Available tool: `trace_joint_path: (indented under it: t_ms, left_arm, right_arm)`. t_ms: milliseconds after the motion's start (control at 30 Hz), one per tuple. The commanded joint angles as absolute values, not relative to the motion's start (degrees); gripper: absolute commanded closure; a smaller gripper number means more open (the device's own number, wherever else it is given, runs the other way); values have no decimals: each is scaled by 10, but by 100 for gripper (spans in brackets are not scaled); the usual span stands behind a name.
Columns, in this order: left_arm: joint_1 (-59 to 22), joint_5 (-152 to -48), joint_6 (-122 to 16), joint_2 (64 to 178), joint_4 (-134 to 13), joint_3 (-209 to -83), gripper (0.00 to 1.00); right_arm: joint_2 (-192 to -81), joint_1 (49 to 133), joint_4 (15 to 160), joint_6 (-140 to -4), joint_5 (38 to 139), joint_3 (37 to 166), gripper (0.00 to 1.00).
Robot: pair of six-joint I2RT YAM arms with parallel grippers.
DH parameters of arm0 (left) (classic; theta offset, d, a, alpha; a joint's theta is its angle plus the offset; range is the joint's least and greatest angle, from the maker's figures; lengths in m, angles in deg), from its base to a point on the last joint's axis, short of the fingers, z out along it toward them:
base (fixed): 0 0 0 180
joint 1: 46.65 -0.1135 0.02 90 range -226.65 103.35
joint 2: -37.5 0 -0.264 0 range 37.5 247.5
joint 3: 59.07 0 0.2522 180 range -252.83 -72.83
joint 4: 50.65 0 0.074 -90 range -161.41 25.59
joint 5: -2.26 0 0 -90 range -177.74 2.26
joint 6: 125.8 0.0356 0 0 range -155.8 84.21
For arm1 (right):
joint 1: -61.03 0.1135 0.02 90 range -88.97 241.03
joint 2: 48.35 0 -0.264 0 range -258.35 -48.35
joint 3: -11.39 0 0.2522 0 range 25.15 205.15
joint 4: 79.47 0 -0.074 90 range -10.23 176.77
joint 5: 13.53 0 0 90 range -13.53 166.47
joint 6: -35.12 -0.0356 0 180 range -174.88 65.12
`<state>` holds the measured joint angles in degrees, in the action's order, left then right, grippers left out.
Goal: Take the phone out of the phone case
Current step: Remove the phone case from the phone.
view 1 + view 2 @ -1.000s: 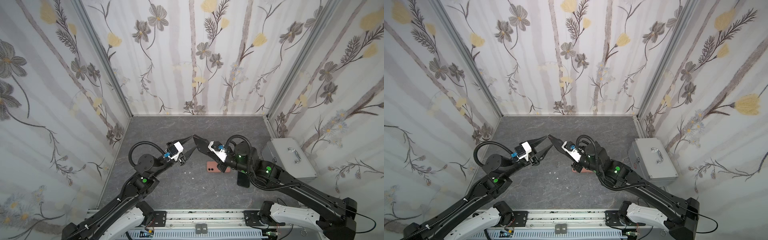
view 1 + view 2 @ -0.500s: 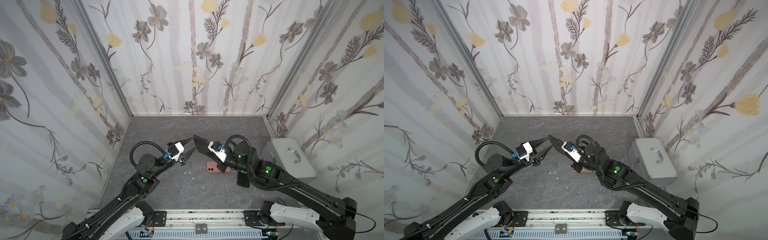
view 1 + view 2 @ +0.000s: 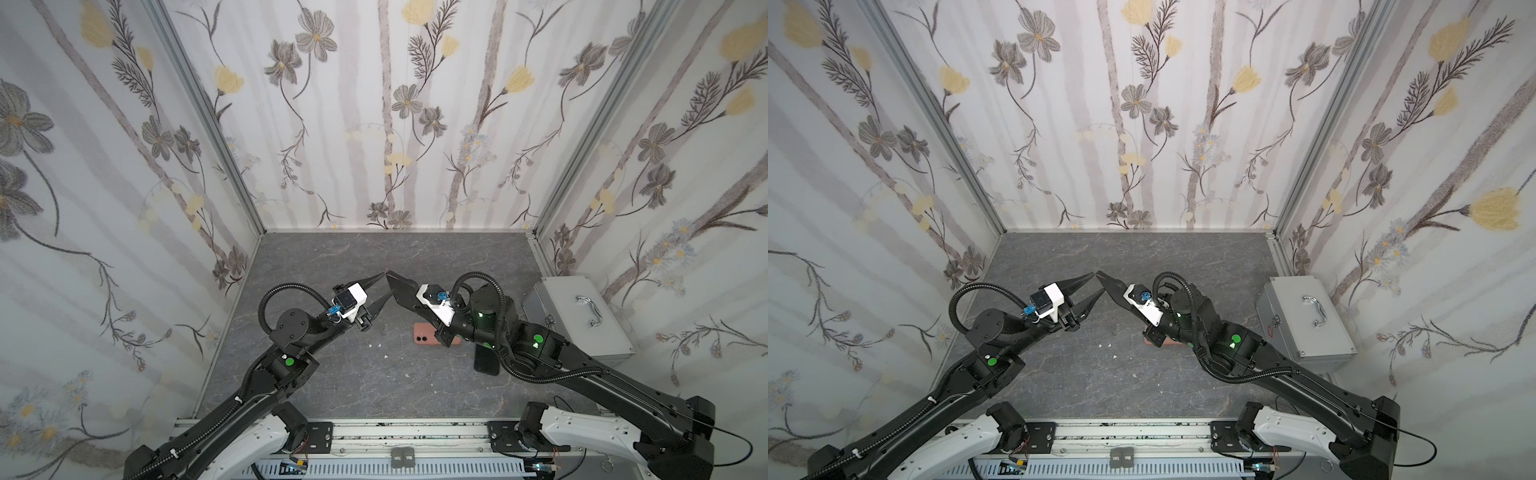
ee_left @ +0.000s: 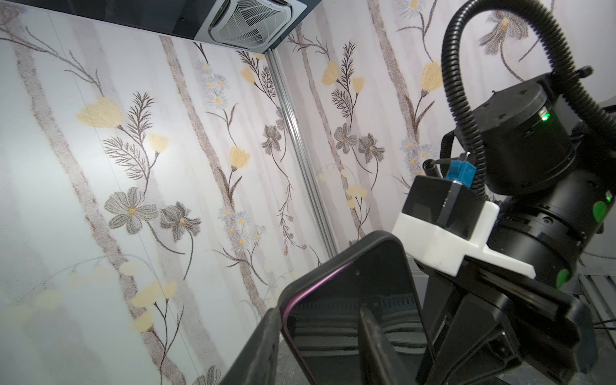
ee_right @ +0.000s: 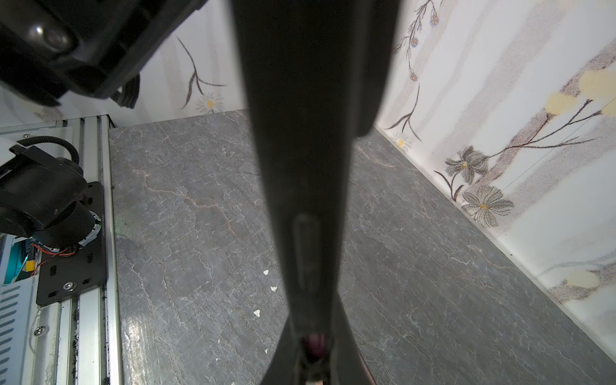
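A black phone case [image 3: 401, 289] [image 3: 1113, 286] with the phone in it is held above the table, tilted, by my right gripper [image 3: 409, 300], which is shut on its lower end. In the left wrist view the phone's dark screen [image 4: 350, 300] shows a purple edge inside the case's black rim [image 4: 333, 265]. My left gripper [image 3: 386, 284] [image 3: 1097, 282] [image 4: 318, 311] is open, its two fingers astride the case's free upper corner. The right wrist view shows the case [image 5: 310, 133] edge-on, rising from my right gripper [image 5: 311, 343].
A salmon-pink phone or case [image 3: 424, 334] lies flat under my right wrist. A black phone [image 3: 486, 363] lies beside it. A silver metal box [image 3: 582, 320] [image 3: 1308, 320] stands against the right wall. White crumbs [image 3: 376, 345] dot the grey table.
My left gripper has edged slightly toward the held case's corner. The right arm and the case have stayed put.
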<state>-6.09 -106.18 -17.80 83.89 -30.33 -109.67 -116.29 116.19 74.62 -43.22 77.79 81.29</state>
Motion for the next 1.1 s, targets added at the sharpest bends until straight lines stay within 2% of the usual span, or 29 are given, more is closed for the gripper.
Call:
trace_joint_path:
  t_ms: [0,1067]
  left_arm:
    - [-61,-1063,-175,841,-284,-1097,59]
    - [-61,-1070,-180,847,-284,-1096,61]
  right_arm:
    - [-1165,1162,788,-428,785,815,100]
    - [-1174,1168,793,-422,778,816,100]
